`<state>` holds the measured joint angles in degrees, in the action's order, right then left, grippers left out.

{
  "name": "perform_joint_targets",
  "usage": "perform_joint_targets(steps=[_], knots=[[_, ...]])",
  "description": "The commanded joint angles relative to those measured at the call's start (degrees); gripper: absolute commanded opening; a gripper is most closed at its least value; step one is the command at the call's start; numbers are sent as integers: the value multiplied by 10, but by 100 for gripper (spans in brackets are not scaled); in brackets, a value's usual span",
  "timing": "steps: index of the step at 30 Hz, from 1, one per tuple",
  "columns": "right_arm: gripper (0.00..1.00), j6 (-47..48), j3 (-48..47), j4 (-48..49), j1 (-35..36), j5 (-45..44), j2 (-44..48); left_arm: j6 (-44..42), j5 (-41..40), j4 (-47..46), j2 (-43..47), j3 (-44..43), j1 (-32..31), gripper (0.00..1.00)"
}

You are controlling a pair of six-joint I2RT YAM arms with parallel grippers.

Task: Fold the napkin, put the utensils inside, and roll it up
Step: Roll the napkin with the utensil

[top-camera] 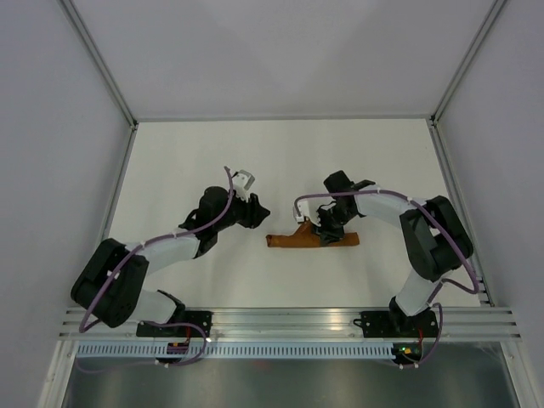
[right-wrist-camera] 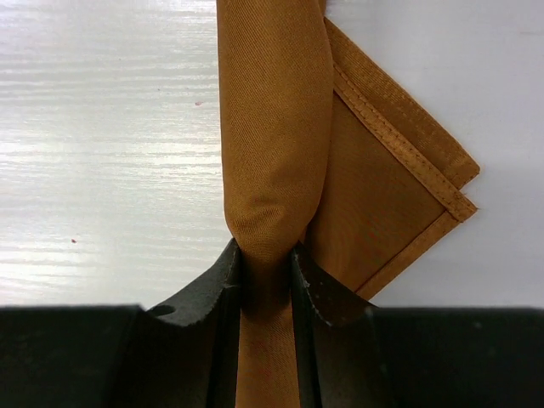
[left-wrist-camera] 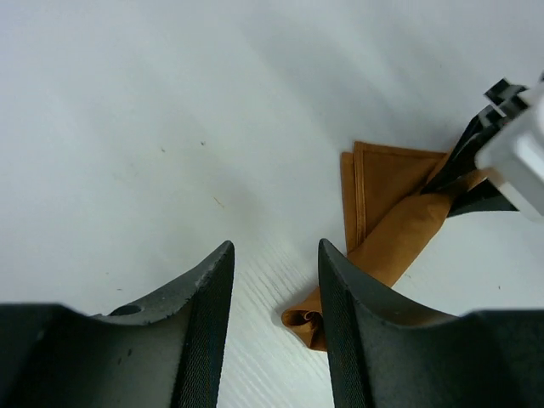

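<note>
The rust-orange napkin (top-camera: 293, 241) lies rolled into a slim tube across the table's middle, with a loose corner flap sticking out on its far side. My right gripper (top-camera: 326, 231) is shut on the roll (right-wrist-camera: 272, 153), pinching it between both fingers; the flap (right-wrist-camera: 391, 187) lies to the left of them. My left gripper (top-camera: 258, 212) is open and empty, hovering just left of the roll's left end (left-wrist-camera: 310, 323). The roll also shows in the left wrist view (left-wrist-camera: 408, 229). No utensils show; they are hidden or out of view.
The white table (top-camera: 187, 161) is bounded by grey walls and a metal frame. An aluminium rail (top-camera: 289, 319) carrying both arm bases runs along the near edge.
</note>
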<state>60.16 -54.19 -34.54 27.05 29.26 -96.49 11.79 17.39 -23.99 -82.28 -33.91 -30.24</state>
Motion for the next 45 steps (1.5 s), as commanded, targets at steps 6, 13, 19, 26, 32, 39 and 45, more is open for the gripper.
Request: perform_joint_targets(steps=[6,13,19,26,32,39,45], knots=[[6,53,-99,-182,-29,37,-170,-96,-171,-113,107,72,-98,48],[6,46,-144,-200,-40,42,-219,-214,-212,-77,68,43,-202,51],[6,38,-160,-208,-42,41,-237,-301,-242,-76,-35,3,-289,54],[6,33,-170,-215,-44,38,-246,-362,-255,-90,-132,-46,-333,55],[6,31,-180,-221,-46,38,-257,-382,-244,-97,-175,-65,-334,56],[6,29,-186,-222,-48,40,-261,-387,-249,-108,-220,-77,-335,55],[9,25,-188,-221,-53,41,-258,-370,-240,-101,-238,-77,-335,26]])
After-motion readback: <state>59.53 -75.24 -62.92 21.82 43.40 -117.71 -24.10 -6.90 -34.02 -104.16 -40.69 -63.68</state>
